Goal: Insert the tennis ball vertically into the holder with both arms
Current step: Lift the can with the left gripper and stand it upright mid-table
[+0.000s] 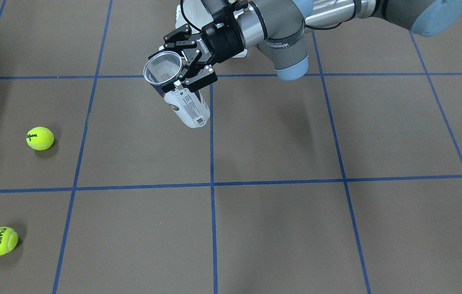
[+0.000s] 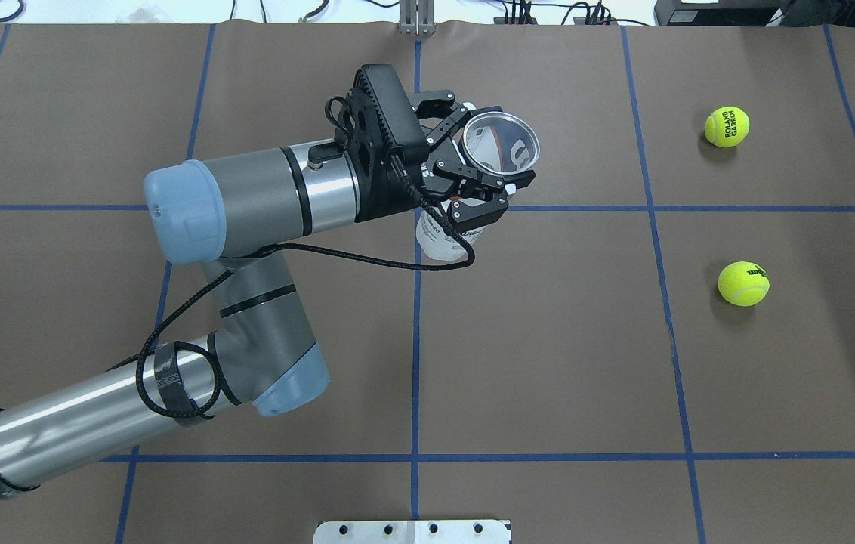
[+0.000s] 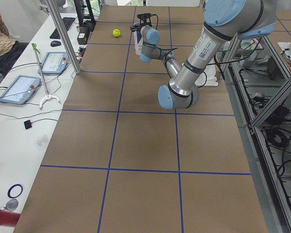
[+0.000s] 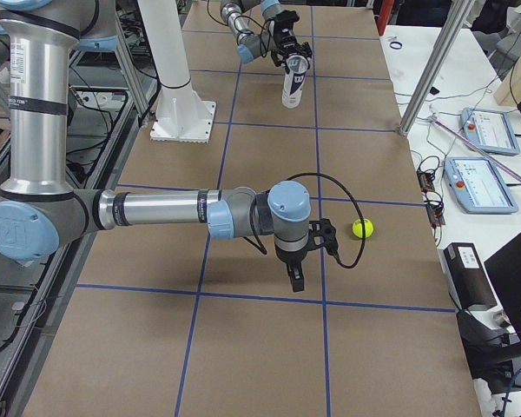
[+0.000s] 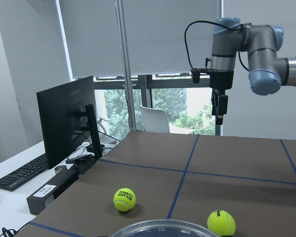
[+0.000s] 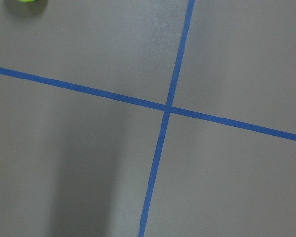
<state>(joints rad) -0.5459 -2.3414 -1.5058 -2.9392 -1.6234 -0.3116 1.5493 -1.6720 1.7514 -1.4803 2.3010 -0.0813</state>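
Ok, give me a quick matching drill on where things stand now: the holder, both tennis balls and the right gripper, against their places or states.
Things:
1. holder
2. Wilson ball
3. Roland Garros ball
4. right gripper

Places or states:
A. lying on the table, the farther ball from the robot
B. pointing down above the table, holding nothing
C. clasped just below its rim by the left gripper, mouth up
D. lying on the table, the nearer ball to the robot

Pairs: 1-C, 2-D, 3-A, 4-B.
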